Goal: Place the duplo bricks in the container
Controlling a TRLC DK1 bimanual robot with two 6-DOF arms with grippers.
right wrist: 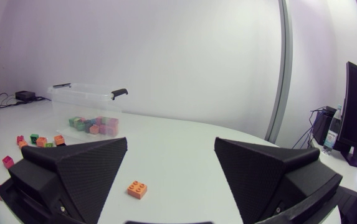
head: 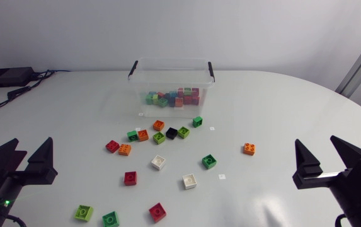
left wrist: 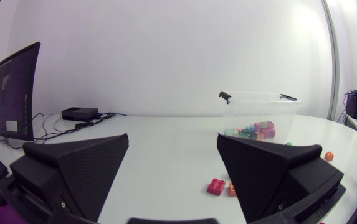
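At twelve o'clock on the table point(head: 281, 107) stands the clear container point(head: 167, 62), part filled; loose duplo bricks point(head: 159, 162) scatter toward six. Left gripper point(head: 30, 142) at eight, right gripper point(head: 316, 140) at four, both spread apart, empty

The tabletop point(head: 281, 107) is white and smooth, with a slight shine. The container point(head: 143, 85) is of clear, glossy plastic, and its two clips point(head: 211, 69) are of black plastic. The duplo bricks point(head: 158, 162) are hard, smooth plastic with a soft shine. The jaws on both arms are matt black, and their faces have a fine, woven-like grain.
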